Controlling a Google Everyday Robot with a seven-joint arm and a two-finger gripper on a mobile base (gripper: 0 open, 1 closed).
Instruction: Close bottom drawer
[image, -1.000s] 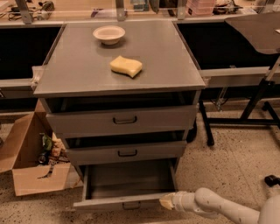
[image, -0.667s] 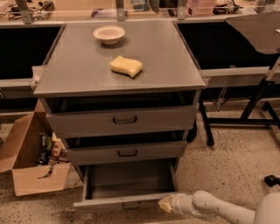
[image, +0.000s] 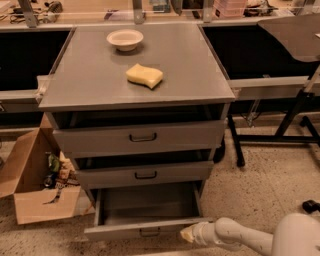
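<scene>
Only one camera view here, so that's all I've got. The bottom drawer (image: 147, 206) sits low in the middle of the frame, pulled well out, with its flat grey tray showing. Its front panel is way forward of the two drawer fronts above it. My claw (image: 188, 234) is at the lower right, tip right against the right end of that front panel, well to the right of the little black handle (image: 149, 232). The claw is clenched.

What's changed over the last second? Pretty much nothing: my arm has crept a hair and the drawer has slid in slightly. So I'd say the push is only just starting and the closing itself is nearly all still to do. Sponge (image: 144, 75) and bowl (image: 125, 39) sit up on the worktop (image: 90, 85).
</scene>
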